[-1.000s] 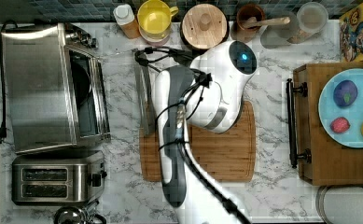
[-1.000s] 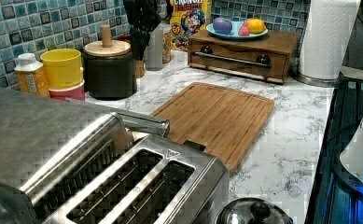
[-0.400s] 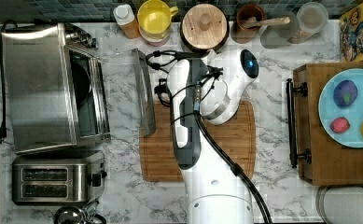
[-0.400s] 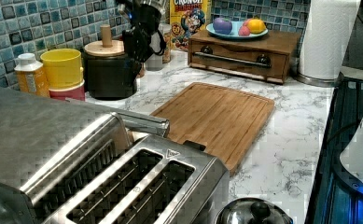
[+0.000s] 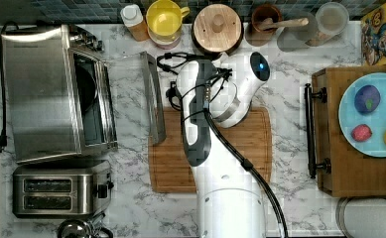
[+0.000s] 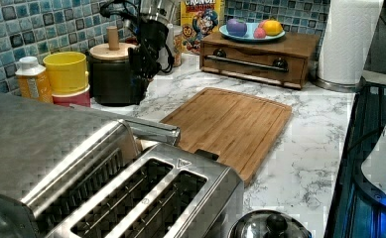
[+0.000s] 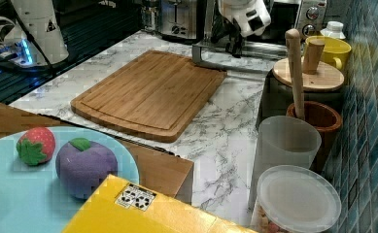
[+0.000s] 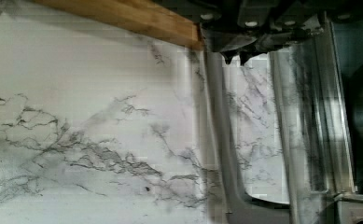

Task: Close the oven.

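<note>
**Oven door down, pincer at the handle**

Large boxy brushed stainless-steel toaster oven (image 5: 41,94) sits at the top view's left on the white marble surface (image 5: 285,89). Its glass door (image 5: 128,96) is dropped flat, and the steel bar handle (image 5: 153,96) runs along the door's far edge, just beside the bamboo cutting board (image 5: 240,148). Cavity is exposed and dark inside.

White Panda arm (image 5: 230,198) reaches in from the top view's bottom, over the board. The black pincer (image 8: 235,55) hangs right above the handle bar (image 8: 219,140) in the wrist view, tips drawn nearly together with only a sliver between them, nothing gripped. Whether the tips touch the bar I cannot tell. In the left view the pincer (image 6: 143,62) sits in front of the dark canister with a wooden lid (image 6: 113,74); in the right view it (image 7: 232,46) stands over the handle end of the door.

Neighbours:
- Two-slot steel toaster (image 5: 56,191) just beside the oven, toward the top view's bottom.
- Yellow mug (image 5: 166,20) and orange bottle with a white cap (image 5: 133,22) along the tiled back wall.
- Wooden drawer box (image 5: 349,163) at the top view's right, carrying a light blue plate (image 5: 374,144) with toy fruit.
- Cereal box (image 6: 200,22) by the wall.
</note>
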